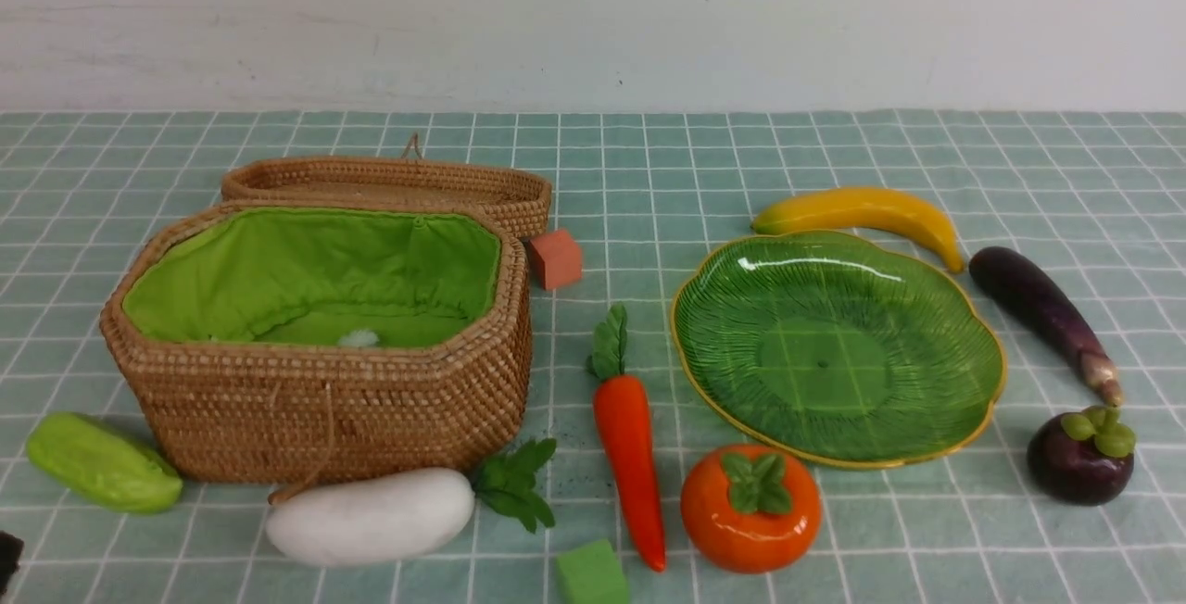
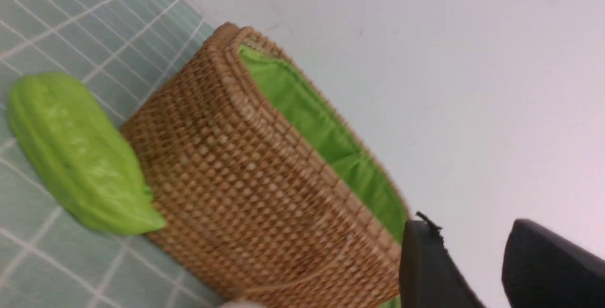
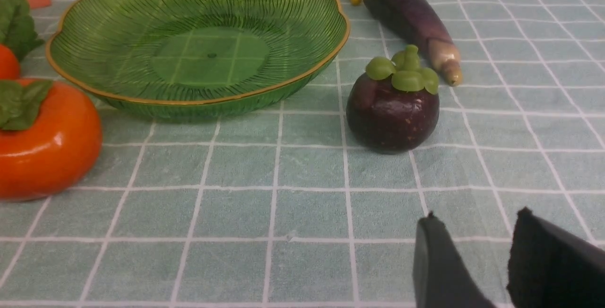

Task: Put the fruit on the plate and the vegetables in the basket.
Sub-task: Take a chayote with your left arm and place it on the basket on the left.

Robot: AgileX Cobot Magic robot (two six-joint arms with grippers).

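Left of frame: basket (image 1: 334, 409), cucumber (image 1: 102, 462) and radish (image 1: 371, 516) outside it on table (image 1: 649, 169). Right: plate (image 1: 839, 345), ringed by banana (image 1: 862, 210), eggplant (image 1: 1042, 308), mangosteen (image 1: 1079, 460), persimmon (image 1: 750, 511), carrot (image 1: 630, 456). Wrist views: left claw (image 2: 468, 232) and right claw (image 3: 477, 223) both parted, empty.

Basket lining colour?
Bright green. The lining shows best in the front view.

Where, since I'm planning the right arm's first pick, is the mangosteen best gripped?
Probably across the round dark body of the mangosteen, below its green calyx, coming down from above. It sits upright, apart from the plate and eggplant, leaving room either side.
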